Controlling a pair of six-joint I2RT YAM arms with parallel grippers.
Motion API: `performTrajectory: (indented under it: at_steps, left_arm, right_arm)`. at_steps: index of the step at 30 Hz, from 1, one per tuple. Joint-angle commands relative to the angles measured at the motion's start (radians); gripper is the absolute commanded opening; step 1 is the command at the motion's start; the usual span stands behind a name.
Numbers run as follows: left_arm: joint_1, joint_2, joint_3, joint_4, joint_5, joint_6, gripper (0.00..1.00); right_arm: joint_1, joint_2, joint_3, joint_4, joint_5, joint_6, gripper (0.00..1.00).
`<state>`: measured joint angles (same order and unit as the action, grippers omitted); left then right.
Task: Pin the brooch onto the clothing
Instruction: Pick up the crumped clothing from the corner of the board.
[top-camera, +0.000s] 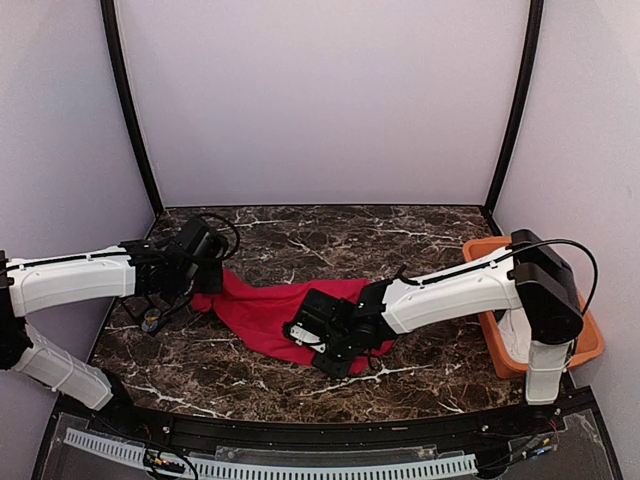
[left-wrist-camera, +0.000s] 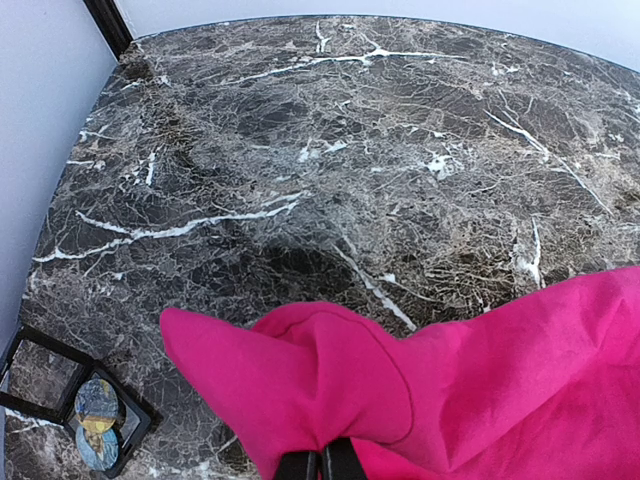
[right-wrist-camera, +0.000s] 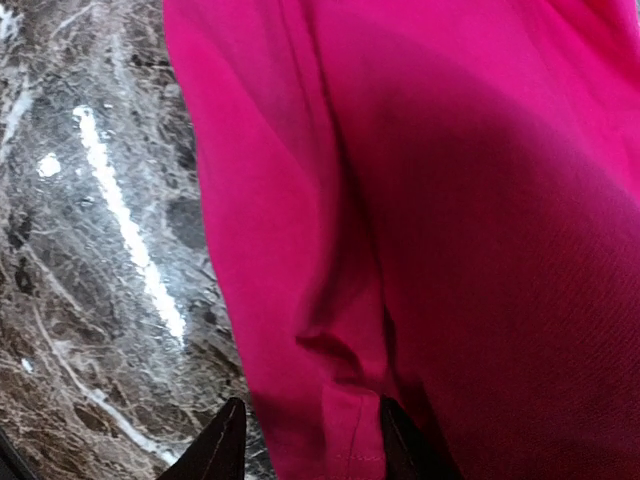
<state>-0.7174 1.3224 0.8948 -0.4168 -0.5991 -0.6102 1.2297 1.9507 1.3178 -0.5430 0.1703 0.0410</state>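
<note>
The red T-shirt (top-camera: 270, 312) lies bunched on the dark marble table (top-camera: 420, 232). My left gripper (top-camera: 205, 288) is shut on the shirt's left corner; in the left wrist view the fingertips (left-wrist-camera: 320, 465) pinch a fold of the fabric (left-wrist-camera: 330, 380). My right gripper (top-camera: 300, 335) is low over the shirt's near edge. In the right wrist view its jaws (right-wrist-camera: 312, 450) stand apart with a hemmed fold of the shirt (right-wrist-camera: 340, 300) between them. The brooch (left-wrist-camera: 98, 432), blue and yellow, lies in a small black open box to the left; it also shows in the top view (top-camera: 152, 320).
An orange tray (top-camera: 590, 345) with a white cloth (top-camera: 515, 335) in it stands at the right edge, beside the right arm's base. The black box (left-wrist-camera: 40, 385) with the brooch sits near the table's left edge. Purple walls enclose the table.
</note>
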Motion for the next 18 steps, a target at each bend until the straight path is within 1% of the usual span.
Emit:
performTrajectory:
  at_steps: [1, 4, 6, 11, 12, 13, 14, 16, 18]
  left_arm:
    - [-0.005, -0.008, -0.005, -0.001, -0.002, 0.005, 0.01]
    - [-0.005, -0.009, 0.0, 0.0, -0.002, 0.009, 0.01]
    - [-0.005, -0.007, 0.001, 0.0, -0.003, 0.007, 0.01]
    - [-0.005, -0.001, 0.005, -0.002, -0.003, 0.009, 0.01]
    - [-0.004, 0.0, 0.005, -0.002, -0.003, 0.009, 0.01]
    - [-0.006, 0.0, 0.005, -0.002, -0.004, 0.011, 0.01]
    - [-0.006, -0.001, 0.006, -0.003, -0.004, 0.011, 0.01]
    - [-0.007, 0.0, 0.009, -0.003, -0.007, 0.013, 0.01]
    - [-0.007, -0.001, 0.02, -0.005, -0.009, 0.018, 0.01]
  right_arm:
    - [0.01, 0.0, 0.014, -0.026, 0.146, 0.018, 0.43]
    - [0.009, -0.022, -0.005, -0.008, 0.174, 0.013, 0.43]
    - [0.007, -0.024, -0.014, -0.004, 0.178, 0.009, 0.4]
    - [0.003, 0.003, -0.021, -0.005, 0.172, 0.003, 0.16]
    - [0.002, 0.007, -0.021, -0.006, 0.171, 0.004, 0.1]
    - [0.003, 0.009, -0.02, -0.005, 0.174, 0.005, 0.02]
    - [0.003, 0.008, -0.019, -0.006, 0.179, 0.006, 0.0]
    - [0.003, -0.006, -0.018, -0.007, 0.192, 0.002, 0.0]
    - [0.003, -0.03, 0.001, -0.031, 0.237, 0.002, 0.0]
